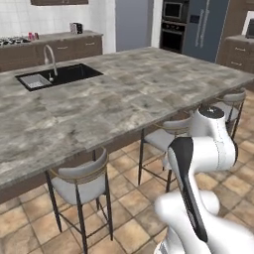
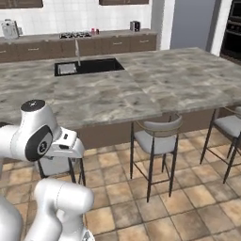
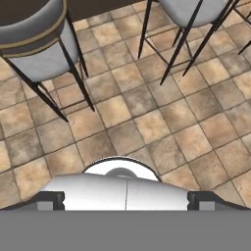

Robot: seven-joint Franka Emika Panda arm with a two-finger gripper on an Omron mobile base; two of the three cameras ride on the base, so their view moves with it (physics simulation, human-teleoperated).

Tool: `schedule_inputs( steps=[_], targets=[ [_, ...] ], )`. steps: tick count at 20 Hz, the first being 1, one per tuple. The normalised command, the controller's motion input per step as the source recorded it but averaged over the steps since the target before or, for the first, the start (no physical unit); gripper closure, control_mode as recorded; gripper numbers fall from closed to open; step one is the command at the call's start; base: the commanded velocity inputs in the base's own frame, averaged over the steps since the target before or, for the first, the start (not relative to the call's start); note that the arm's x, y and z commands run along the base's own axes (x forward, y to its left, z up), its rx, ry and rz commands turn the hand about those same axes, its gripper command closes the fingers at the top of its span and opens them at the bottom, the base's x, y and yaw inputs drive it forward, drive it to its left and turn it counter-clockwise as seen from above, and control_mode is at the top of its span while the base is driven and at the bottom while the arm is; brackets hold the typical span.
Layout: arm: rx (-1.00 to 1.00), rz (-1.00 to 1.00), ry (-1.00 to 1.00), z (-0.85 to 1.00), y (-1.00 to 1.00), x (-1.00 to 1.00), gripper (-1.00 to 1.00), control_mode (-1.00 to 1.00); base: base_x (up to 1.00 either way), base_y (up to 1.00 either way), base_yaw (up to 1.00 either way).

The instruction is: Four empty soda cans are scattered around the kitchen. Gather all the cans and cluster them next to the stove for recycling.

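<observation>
The stove (image 2: pixel 74 34) is a black cooktop on the far back counter, also seen at the far left as the stove (image 1: pixel 11 40). Just to its right stands a small red soda can (image 2: pixel 94 31), which appears in the left base view as a red soda can (image 1: pixel 32 35); at this distance I cannot tell whether one or two stand there. My gripper (image 3: pixel 126 198) points down at the tiled floor beside the island stools. Its dark fingertips (image 3: pixel 51 199) sit wide apart with nothing between them, so it is open. My arm is folded close to the base, far from the back counter.
A long grey stone island (image 2: pixel 155 89) with a black sink (image 2: pixel 87 66) and tap lies between me and the back counter. Grey stools (image 2: pixel 155 136) stand along its near side. A dark toaster (image 2: pixel 135 26) sits on the back counter. Wall ovens (image 1: pixel 173 25) stand at the far right.
</observation>
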Motion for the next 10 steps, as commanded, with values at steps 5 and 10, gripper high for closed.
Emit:
schedule_inputs(
  steps=[5,10],
  targets=[
    [0.00,0.00,0.00,0.00,0.00,0.00,-1.00,1.00,-1.00,-0.13,0.07],
    [0.00,0.00,0.00,0.00,0.00,0.00,-1.00,1.00,-1.00,-0.34,-0.09]
  ],
)
